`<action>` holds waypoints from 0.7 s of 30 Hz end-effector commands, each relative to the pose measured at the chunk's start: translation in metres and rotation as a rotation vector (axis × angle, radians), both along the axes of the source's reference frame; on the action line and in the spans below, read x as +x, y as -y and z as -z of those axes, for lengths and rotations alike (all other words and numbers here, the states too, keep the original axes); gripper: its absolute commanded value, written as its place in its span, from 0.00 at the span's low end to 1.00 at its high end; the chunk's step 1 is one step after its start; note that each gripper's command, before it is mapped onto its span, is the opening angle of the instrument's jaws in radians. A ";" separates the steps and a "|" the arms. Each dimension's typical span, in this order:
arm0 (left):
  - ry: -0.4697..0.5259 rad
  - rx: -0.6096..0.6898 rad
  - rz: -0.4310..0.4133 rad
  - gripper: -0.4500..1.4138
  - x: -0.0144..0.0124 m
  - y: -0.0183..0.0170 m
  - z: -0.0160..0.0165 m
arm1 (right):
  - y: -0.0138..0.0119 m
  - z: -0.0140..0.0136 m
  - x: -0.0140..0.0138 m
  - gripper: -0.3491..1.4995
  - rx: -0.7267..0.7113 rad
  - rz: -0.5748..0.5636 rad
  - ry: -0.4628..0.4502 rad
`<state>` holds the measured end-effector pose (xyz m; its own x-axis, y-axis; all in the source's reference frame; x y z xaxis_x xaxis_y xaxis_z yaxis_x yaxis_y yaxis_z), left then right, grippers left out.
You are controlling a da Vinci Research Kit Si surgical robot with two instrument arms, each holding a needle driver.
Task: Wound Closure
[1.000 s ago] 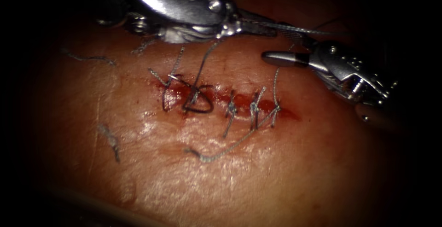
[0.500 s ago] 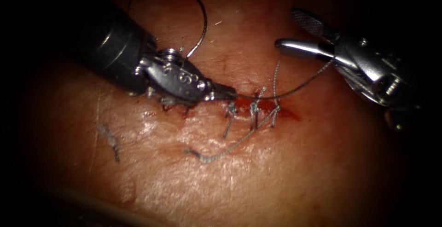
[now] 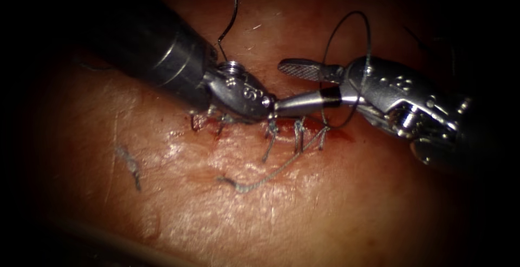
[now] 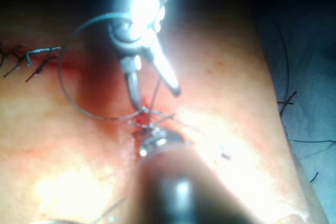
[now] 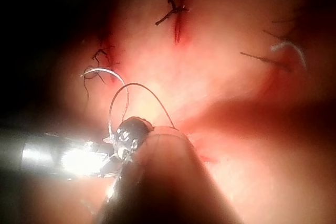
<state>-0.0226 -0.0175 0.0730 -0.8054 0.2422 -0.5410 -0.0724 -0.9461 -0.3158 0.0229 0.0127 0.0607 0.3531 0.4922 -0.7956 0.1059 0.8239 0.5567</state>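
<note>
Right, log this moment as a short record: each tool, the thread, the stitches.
left tool: tip at the cut, by the right tool's lower jaw; what it holds cannot be told
right tool: jaws open, holding nothing
thread: looped around the right tool
stitches: tied across the cut
tissue: loose thread end below the cut
needle: cannot tell

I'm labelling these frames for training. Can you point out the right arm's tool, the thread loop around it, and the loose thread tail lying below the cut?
right arm's tool [image 3: 295, 88]: endoscope view, between its spread jaws.
thread loop [image 3: 369, 37]: endoscope view, right side of the arc.
loose thread tail [image 3: 254, 182]: endoscope view, mid-strand on the tissue.
</note>
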 end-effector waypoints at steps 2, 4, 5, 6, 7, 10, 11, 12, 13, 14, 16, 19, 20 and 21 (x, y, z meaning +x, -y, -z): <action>-0.002 0.005 0.000 0.00 0.0000 0.0007 -0.0005 | 0.0012 -0.0009 0.0009 0.38 -0.010 0.130 0.012; 0.000 0.002 -0.006 0.00 0.0001 0.0006 -0.0006 | 0.0021 -0.0008 0.0011 0.38 -0.020 0.177 -0.004; 0.000 0.001 -0.007 0.00 0.0001 0.0005 -0.0008 | 0.0030 -0.0006 0.0013 0.38 -0.027 0.218 -0.011; 0.000 0.000 -0.007 0.00 0.0002 0.0005 -0.0008 | 0.0034 -0.0005 0.0015 0.38 -0.031 0.237 -0.011; 0.001 -0.002 -0.009 0.00 0.0003 0.0004 -0.0011 | 0.0043 -0.0004 0.0017 0.38 -0.039 0.281 -0.016; 0.005 -0.005 -0.017 0.00 0.0010 0.0004 -0.0018 | 0.0064 -0.0005 0.0025 0.37 -0.066 0.364 -0.019; 0.003 -0.005 -0.021 0.00 0.0011 0.0004 -0.0019 | 0.0068 -0.0007 0.0027 0.37 -0.072 0.378 -0.015; 0.003 -0.005 -0.021 0.00 0.0011 0.0004 -0.0019 | 0.0068 -0.0007 0.0027 0.37 -0.072 0.378 -0.015; 0.005 -0.006 -0.025 0.00 0.0015 0.0004 -0.0020 | 0.0080 -0.0015 0.0038 0.37 -0.090 0.411 -0.001; 0.006 -0.006 -0.026 0.00 0.0017 0.0005 -0.0020 | 0.0089 -0.0024 0.0046 0.37 -0.106 0.437 0.021; 0.007 -0.006 -0.028 0.00 0.0019 0.0006 -0.0019 | 0.0097 -0.0042 0.0063 0.38 -0.139 0.428 0.068; 0.008 -0.006 -0.030 0.00 0.0021 0.0009 -0.0018 | 0.0099 -0.0059 0.0074 0.41 -0.174 0.423 0.132; 0.009 -0.006 -0.032 0.00 0.0024 0.0010 -0.0018 | 0.0105 -0.0071 0.0077 0.42 -0.187 0.440 0.159; 0.010 -0.006 -0.033 0.00 0.0025 0.0010 -0.0017 | 0.0107 -0.0075 0.0078 0.42 -0.191 0.443 0.166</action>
